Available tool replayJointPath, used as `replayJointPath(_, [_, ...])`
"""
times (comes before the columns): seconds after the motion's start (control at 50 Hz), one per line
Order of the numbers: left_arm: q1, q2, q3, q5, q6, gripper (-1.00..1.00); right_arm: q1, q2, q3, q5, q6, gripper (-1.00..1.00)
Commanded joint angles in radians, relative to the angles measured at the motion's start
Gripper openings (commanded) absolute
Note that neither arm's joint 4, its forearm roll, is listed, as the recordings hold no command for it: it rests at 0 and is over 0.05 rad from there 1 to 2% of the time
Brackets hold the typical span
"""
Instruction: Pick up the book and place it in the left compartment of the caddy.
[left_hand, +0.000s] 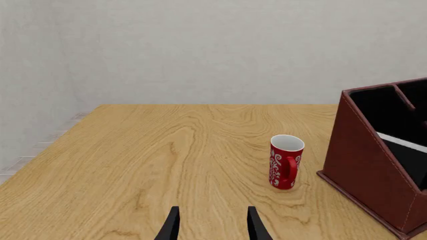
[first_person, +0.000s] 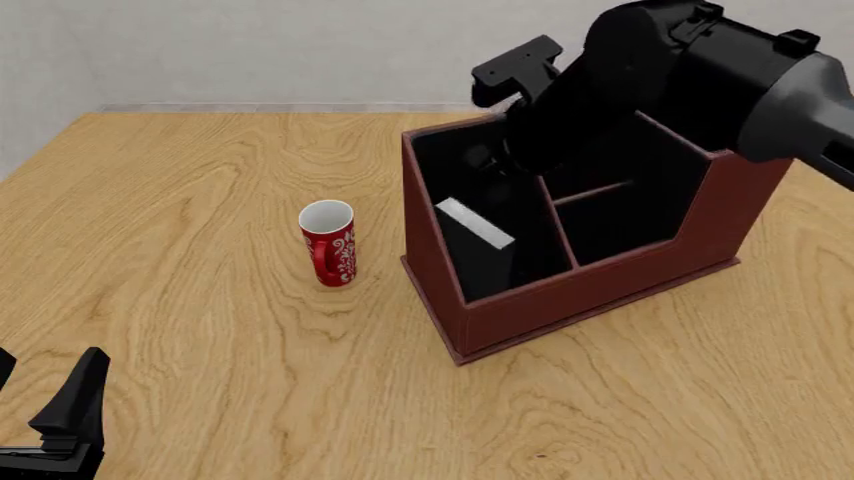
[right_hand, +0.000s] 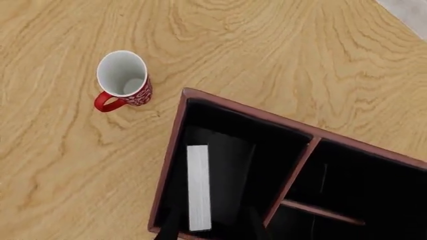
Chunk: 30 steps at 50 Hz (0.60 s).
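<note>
Book (right_hand: 198, 186) in caddy (first_person: 587, 295); no writing legible

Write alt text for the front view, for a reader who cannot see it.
A black book with white page edges stands inside the long left compartment of a reddish-brown caddy on a wooden table, with the right arm above the caddy. A red mug stands left of the caddy.

A light oak-grained counter (first_person: 200, 330) spread ahead of and beneath the jaws. Beyond its far edge rose a plain, pale grey wall (left_hand: 200, 50), evenly lit, with soft shadows.
</note>
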<state>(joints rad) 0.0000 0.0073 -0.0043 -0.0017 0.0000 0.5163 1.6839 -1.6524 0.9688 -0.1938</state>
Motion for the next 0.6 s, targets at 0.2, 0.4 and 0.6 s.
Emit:
replayJointPath(0.2, [0.000, 0.000, 0.000, 0.000, 0.000, 1.00, -0.026, -0.134, -0.039, 0.093, -0.036, 1.00])
replayJointPath(0.4, [0.000, 0.000, 0.000, 0.000, 0.000, 1.00, -0.031, -0.221, 0.024, 0.065, -0.033, 1.00])
replayJointPath(0.6, [0.000, 0.000, 0.000, 0.000, 0.000, 1.00, -0.021, -0.334, 0.148, -0.002, -0.018, 1.00])
